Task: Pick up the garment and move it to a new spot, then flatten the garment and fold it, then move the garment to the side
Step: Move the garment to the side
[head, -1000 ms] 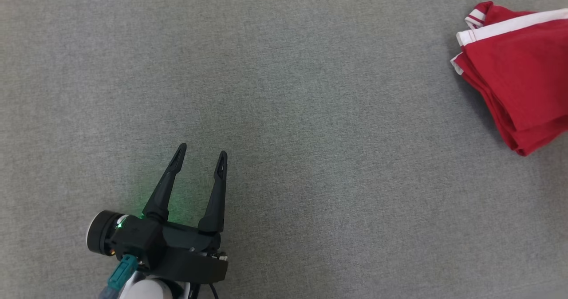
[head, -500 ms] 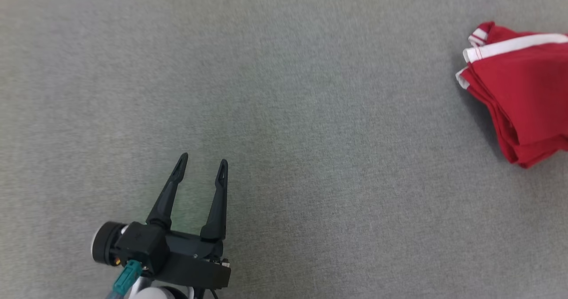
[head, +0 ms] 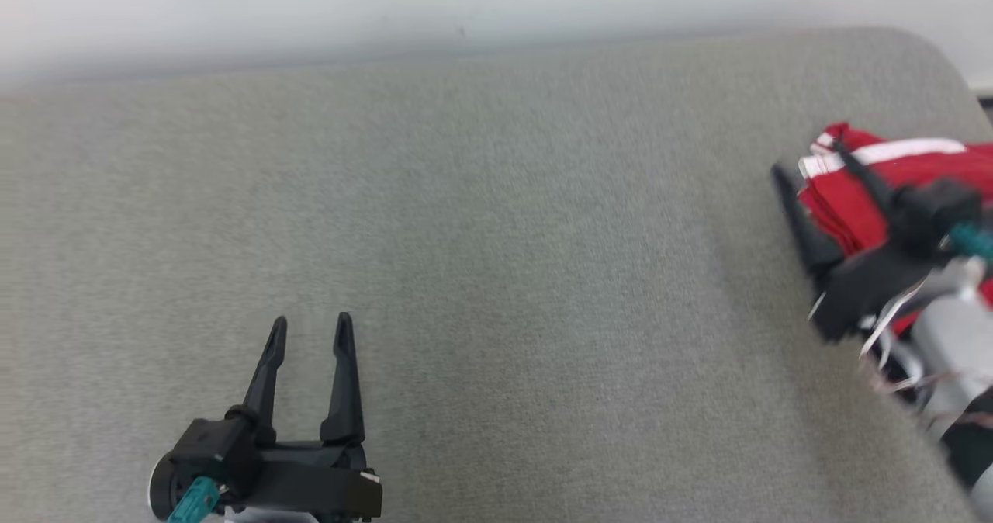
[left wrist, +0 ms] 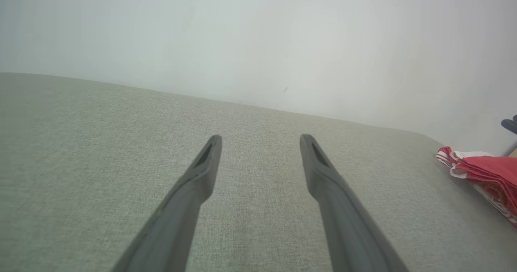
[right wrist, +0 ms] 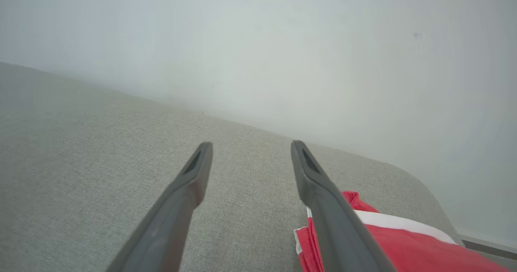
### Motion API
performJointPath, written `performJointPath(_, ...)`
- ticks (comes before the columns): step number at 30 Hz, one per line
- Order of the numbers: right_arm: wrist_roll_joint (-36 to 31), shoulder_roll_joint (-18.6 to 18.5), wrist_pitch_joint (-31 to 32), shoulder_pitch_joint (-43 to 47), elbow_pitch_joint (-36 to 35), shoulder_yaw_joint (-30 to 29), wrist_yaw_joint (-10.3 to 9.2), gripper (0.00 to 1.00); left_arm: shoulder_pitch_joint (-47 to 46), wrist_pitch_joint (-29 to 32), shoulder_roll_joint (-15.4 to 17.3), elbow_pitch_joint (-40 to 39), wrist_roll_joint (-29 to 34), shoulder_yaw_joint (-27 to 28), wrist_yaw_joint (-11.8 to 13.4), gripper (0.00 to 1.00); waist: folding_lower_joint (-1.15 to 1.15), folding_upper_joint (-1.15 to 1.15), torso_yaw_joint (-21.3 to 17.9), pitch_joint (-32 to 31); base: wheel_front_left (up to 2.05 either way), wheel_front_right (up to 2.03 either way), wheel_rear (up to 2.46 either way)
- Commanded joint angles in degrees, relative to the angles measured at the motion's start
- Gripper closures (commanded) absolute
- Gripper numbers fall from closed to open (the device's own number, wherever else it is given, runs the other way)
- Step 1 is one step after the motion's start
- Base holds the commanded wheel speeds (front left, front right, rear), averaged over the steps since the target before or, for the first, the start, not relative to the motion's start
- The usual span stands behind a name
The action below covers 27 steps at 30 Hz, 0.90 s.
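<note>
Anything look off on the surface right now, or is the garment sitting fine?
Nothing stands out. The folded red garment lies in a fairly tidy stack near the right corner of the grey surface, layer edges slightly uneven. The left gripper and right gripper both show open jaws, holding nothing.

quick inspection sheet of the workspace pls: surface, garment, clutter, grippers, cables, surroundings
surface: grey fabric surface, rounded at its far right corner
job's things: red garment with a white stripe, folded, at the surface's far right
clutter: nothing seen
grippers: left gripper open over bare fabric; right gripper open at the garment's left edge, contact unclear
cables: teal plug at the left wrist; thin pale wires at the right wrist
surroundings: pale wall behind the surface
</note>
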Motion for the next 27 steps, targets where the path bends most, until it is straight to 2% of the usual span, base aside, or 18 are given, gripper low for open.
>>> performJointPath(1,-1.2,1.0,-0.5,1.8,-0.8,-1.0,-0.13,0.0,1.0,-0.3,-0.1,0.2,-0.5,0.4,0.3,0.0,0.01,0.0,2.2,-3.5,0.0,0.0,0.0)
performJointPath(5,-5.5,5.2,-1.0,8.6,-5.7,-7.4,-0.13,0.0,2.0,-0.7,-0.3,0.7,-1.2,1.0,0.8,0.0,0.01,0.0,3.2,-6.1,0.0,0.0,0.0)
performJointPath(10,-11.1,12.5,-1.0,20.4,-17.4,-18.2,-0.13,0.0,3.9,-1.3,-0.1,1.3,-0.6,0.5,0.1,0.0,0.01,0.0,4.2,-9.6,0.0,0.0,0.0)
performJointPath(14,-15.5,17.2,-1.0,29.1,-24.7,-23.4,-0.13,0.0,6.1,-1.5,0.1,1.1,-0.1,0.7,-0.5,0.0,0.01,0.0,4.7,-11.6,0.0,0.0,0.0)
performJointPath(20,-18.0,22.0,-1.0,37.9,-31.8,-28.5,-0.13,0.0,9.2,-1.6,0.0,-1.1,2.2,2.1,-0.4,0.0,0.01,0.0,5.1,-13.7,0.0,0.0,0.0)
performJointPath(27,-19.3,23.8,-0.9,44.2,-34.1,-30.3,-0.13,0.0,12.7,-1.6,-0.5,-2.9,5.7,4.3,-4.2,0.0,0.01,0.0,5.6,-15.1,0.0,0.0,0.0)
